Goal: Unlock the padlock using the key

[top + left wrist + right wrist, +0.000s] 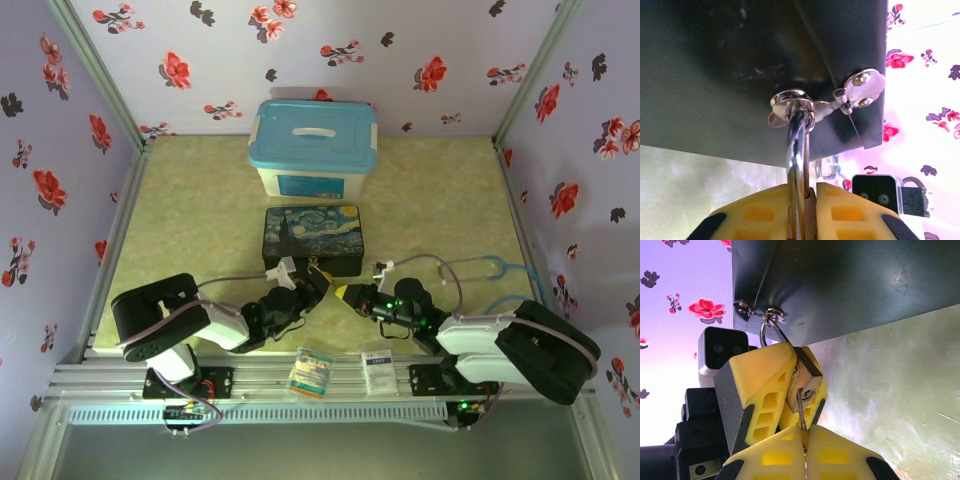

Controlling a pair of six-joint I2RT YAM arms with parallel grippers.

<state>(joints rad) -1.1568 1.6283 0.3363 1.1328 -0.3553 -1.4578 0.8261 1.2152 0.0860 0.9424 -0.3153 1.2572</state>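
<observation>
At front face of painted box (312,240), toward the arms' side of the table: padlock (802,377), brass, hung by shackle (797,145) from box clasp (771,316). L gripper (803,197) clamped on padlock body, yellow pads either side. R gripper (805,437) pinched narrow on key (800,412); key tip at keyhole, apparently seated, depth not readable. Risks, est.: (1) turn begun w/ key not fully home, so blade slips or twists out, no unlock; (2) thin key gives little purchase, so torque may spin it within the pads rather than the cylinder; (3) if L hold is weak, whole lock swings on clasp w/ the turn; (4) hard pull drags box across table (890,390); (5) grippers almost touching, so wrist roll may knock one against the other.
</observation>
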